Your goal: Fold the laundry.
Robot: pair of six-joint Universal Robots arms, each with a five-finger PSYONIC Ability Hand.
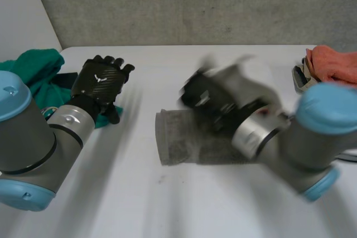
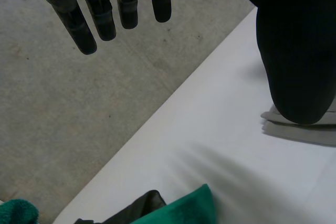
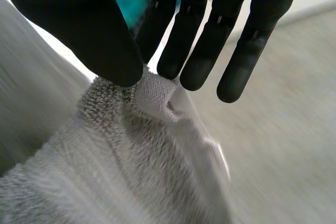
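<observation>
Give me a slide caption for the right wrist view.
Right hand pinching a raised fold of the grey towel.

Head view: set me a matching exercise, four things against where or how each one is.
Things:
1. grey towel
2. green cloth
3. orange cloth
4. left hand

Place or state:
A. at the right edge of the table
B. open, holding nothing
C. in the middle of the table
D. at the table's left edge

Pairs: 1-C, 2-D, 3-A, 4-B.
</observation>
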